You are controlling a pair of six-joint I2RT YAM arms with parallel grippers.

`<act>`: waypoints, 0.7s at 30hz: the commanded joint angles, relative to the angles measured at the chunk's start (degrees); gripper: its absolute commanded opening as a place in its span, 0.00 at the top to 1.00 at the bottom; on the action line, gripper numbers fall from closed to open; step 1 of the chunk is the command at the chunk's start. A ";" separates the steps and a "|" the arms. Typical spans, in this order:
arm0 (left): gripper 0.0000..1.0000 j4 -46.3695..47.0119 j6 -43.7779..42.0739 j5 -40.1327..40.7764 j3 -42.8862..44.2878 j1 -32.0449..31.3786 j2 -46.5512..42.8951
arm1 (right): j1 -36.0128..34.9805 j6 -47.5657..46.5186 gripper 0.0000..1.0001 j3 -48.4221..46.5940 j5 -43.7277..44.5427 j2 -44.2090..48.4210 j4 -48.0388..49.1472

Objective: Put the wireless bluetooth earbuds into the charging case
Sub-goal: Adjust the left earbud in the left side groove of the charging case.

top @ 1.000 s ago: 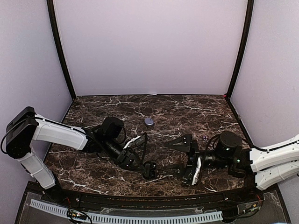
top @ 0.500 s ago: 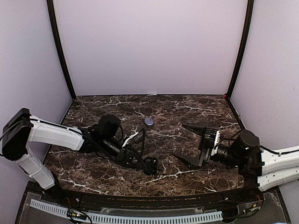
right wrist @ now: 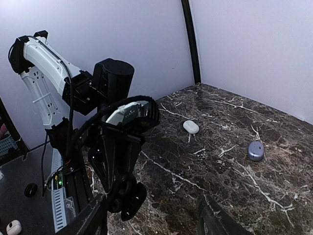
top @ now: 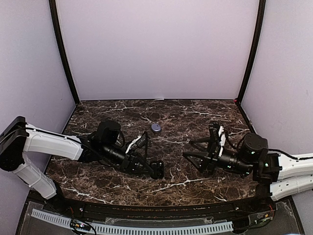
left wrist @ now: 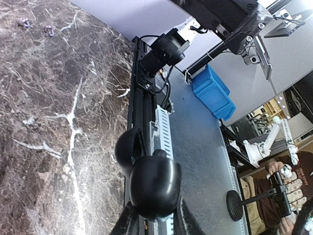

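Note:
My left gripper (top: 152, 168) is shut on an open black charging case (top: 157, 170), held low over the table's front middle. In the left wrist view the case (left wrist: 154, 183) fills the space between my fingers, its lid (left wrist: 128, 147) swung to the left. My right gripper (top: 188, 149) is open and empty, a little to the right of the case and pointing at it. The right wrist view shows the black case (right wrist: 128, 193) ahead of my open right gripper (right wrist: 151, 223). Two tiny purple earbuds (left wrist: 23, 21) lie on the marble far from the case. I see no black earbuds.
A shut purple case (top: 155, 128) lies at the table's middle back, and it also shows in the right wrist view (right wrist: 255, 151). A shut white case (right wrist: 191, 127) lies beyond the left arm. The table's front rail (top: 146, 215) runs close below the black case.
My right gripper has drawn back to the right, turned on its side and now points left at the black case. My left gripper has kept hold of the case and barely shifted.

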State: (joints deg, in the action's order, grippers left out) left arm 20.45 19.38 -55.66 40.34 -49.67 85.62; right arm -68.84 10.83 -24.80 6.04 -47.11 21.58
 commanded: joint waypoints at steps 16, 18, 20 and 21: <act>0.90 11.56 0.23 5.94 -5.61 0.28 -3.47 | -2.04 14.08 0.66 -7.91 -9.29 -17.18 1.00; 0.90 12.23 0.14 5.96 -6.07 0.28 -3.29 | -2.39 14.53 0.67 -7.81 -9.13 -17.98 2.02; 0.90 13.01 0.22 6.00 -6.42 0.28 -3.13 | -2.86 14.88 0.69 -7.98 -9.15 -18.98 2.98; 0.90 13.38 0.22 6.04 -6.63 0.28 -3.07 | -2.92 15.06 0.70 -8.13 -9.08 -19.57 3.26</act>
State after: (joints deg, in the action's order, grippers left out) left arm 29.85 19.92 -49.82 34.72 -49.67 84.29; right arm -71.00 24.36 -31.75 -2.28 -65.58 20.32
